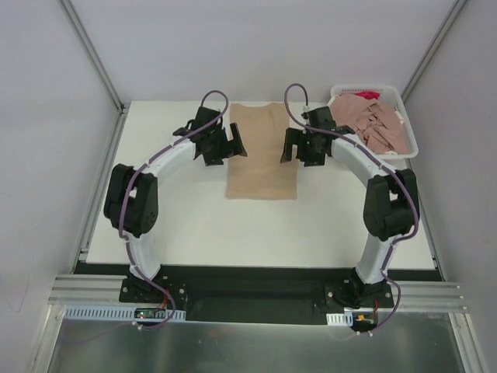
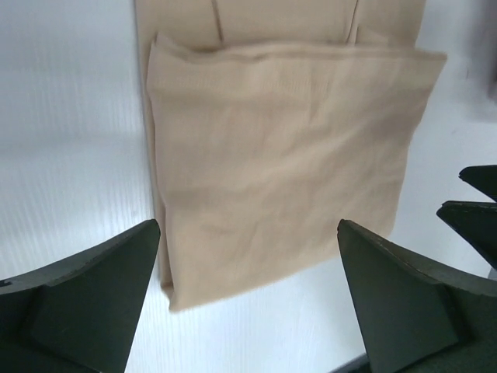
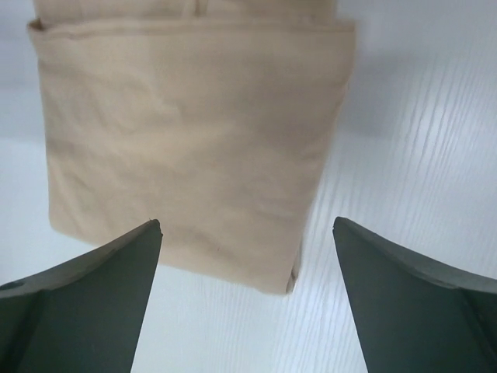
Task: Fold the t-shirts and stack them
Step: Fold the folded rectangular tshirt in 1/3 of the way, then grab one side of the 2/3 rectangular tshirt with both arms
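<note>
A tan-beige t-shirt (image 1: 262, 155) lies flat at the middle of the white table, folded into a long narrow panel with its near part doubled over. My left gripper (image 1: 235, 144) is open and empty, just above the shirt's left edge. My right gripper (image 1: 290, 148) is open and empty at its right edge. The left wrist view shows the folded shirt (image 2: 279, 155) ahead of my open left gripper (image 2: 248, 233). The right wrist view shows the same shirt (image 3: 186, 140) ahead of my open right gripper (image 3: 246, 225). Several dusty pink t-shirts (image 1: 374, 124) lie crumpled in the basket.
A white plastic lattice basket (image 1: 371, 89) stands at the back right corner of the table. The table (image 1: 194, 225) is white, with grey walls and metal frame posts around it. The tips of the right gripper show at the right edge of the left wrist view (image 2: 475, 203).
</note>
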